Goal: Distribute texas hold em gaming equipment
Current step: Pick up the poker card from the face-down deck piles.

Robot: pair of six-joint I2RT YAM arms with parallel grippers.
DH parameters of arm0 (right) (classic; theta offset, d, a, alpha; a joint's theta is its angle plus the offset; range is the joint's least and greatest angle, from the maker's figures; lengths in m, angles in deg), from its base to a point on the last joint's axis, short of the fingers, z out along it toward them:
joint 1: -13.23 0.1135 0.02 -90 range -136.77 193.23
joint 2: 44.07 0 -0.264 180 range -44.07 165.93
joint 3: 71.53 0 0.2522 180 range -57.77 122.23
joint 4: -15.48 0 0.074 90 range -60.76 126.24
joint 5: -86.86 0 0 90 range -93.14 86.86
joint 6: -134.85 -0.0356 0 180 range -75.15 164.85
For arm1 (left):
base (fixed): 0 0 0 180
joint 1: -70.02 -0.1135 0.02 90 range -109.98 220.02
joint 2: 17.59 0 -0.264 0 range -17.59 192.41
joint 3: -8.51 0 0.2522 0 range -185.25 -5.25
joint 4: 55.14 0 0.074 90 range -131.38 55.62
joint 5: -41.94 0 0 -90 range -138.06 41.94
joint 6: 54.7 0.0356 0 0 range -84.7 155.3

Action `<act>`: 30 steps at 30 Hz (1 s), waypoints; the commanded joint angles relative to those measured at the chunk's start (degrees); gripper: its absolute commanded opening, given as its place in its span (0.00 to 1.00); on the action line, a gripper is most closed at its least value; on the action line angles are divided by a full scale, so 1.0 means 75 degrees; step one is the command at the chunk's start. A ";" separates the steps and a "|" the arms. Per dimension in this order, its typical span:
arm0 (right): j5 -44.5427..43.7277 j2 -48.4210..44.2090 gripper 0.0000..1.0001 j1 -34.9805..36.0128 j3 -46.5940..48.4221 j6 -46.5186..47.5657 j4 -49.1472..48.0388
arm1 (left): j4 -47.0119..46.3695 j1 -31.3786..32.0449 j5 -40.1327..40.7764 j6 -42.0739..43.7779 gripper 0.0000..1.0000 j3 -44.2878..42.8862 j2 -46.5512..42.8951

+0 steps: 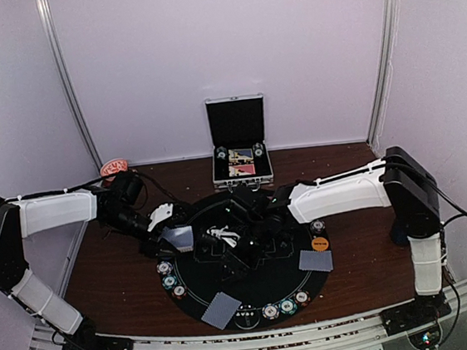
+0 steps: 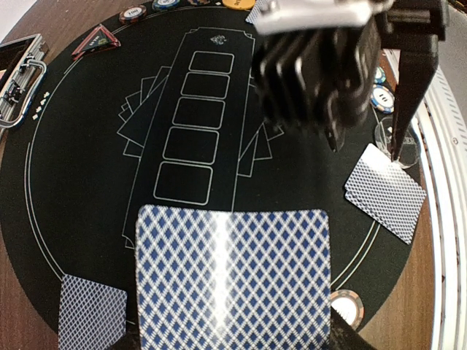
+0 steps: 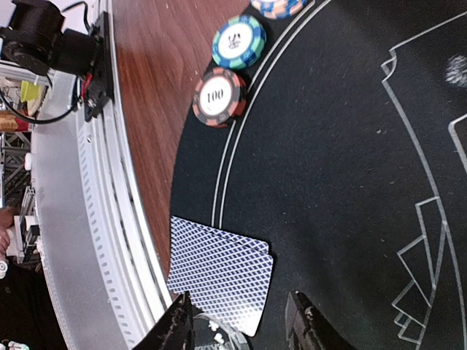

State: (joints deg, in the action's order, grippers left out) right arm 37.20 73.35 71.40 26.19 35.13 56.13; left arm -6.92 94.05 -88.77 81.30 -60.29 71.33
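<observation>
My left gripper [image 1: 173,234] is shut on a deck of playing cards [image 2: 232,277] with blue diamond backs and holds it over the left part of the round black mat [image 1: 228,286]. The deck hides its jaws. My right gripper [image 3: 241,328] is open above a pair of face-down cards [image 3: 219,266] lying at the mat's near edge; nothing is between its fingers. A clear disc [image 3: 213,334] lies next to its left finger. A red chip [image 3: 217,96] and a teal chip [image 3: 238,41] lie on the rim. An orange button [image 1: 320,244] and another card pair [image 1: 315,260] lie at the right.
An open silver case [image 1: 238,141] stands behind the mat with more chips and cards in it. Chips sit along the mat's rim at the left [image 1: 167,270] and front [image 1: 287,305]. A metal rail [image 3: 87,219] runs close along the near edge.
</observation>
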 commanded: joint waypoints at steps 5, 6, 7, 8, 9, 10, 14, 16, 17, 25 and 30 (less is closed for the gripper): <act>-0.0669 -0.1314 0.47 -0.0243 -0.1097 -0.1407 -0.2282 | -0.0153 -0.0041 -0.0086 0.0066 0.59 -0.0021 -0.0189; -0.0703 -0.1394 0.47 -0.0244 -0.1204 -0.1593 -0.2611 | -0.0153 -0.0043 -0.0081 0.0060 0.59 -0.0030 -0.0175; -0.0752 -0.1435 0.47 -0.0245 -0.1293 -0.1771 -0.2877 | -0.0153 -0.0046 -0.0080 0.0062 0.59 -0.0033 -0.0163; -0.0820 -0.1451 0.47 -0.0245 -0.1363 -0.1946 -0.3144 | -0.0153 -0.0044 -0.0086 0.0064 0.59 -0.0039 -0.0167; -0.0899 -0.1445 0.48 -0.0237 -0.1423 -0.2142 -0.3523 | -0.0153 -0.0041 -0.0084 0.0062 0.59 -0.0035 -0.0162; -0.0972 -0.1434 0.48 -0.0241 -0.1492 -0.2361 -0.3817 | -0.0153 -0.0046 -0.0080 0.0066 0.59 -0.0029 -0.0178; -0.1328 -0.1227 0.52 -0.0244 -0.1680 -0.3341 -0.5058 | -0.0153 -0.0043 -0.0080 0.0070 0.59 -0.0024 -0.0185; -0.1411 -0.1045 0.52 -0.0241 -0.1681 -0.3827 -0.5620 | -0.0153 -0.0040 -0.0080 0.0075 0.58 -0.0020 -0.0185; -0.1474 -0.0937 0.52 -0.0244 -0.1669 -0.4088 -0.5843 | -0.0153 -0.0040 -0.0080 0.0077 0.59 -0.0027 -0.0185; -0.1608 -0.0087 0.53 -0.0245 -0.0996 -0.4863 -0.6344 | -0.0153 -0.0049 -0.0114 0.0088 0.59 -0.0001 -0.0232; -0.1506 0.0332 0.54 -0.0233 -0.0744 -0.5044 -0.6487 | -0.0153 -0.0040 -0.0127 0.0113 0.59 -0.0005 -0.0223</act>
State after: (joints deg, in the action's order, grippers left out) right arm 26.38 74.18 69.61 18.15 -0.32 10.65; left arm -6.94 94.05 -88.79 81.30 -60.29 71.05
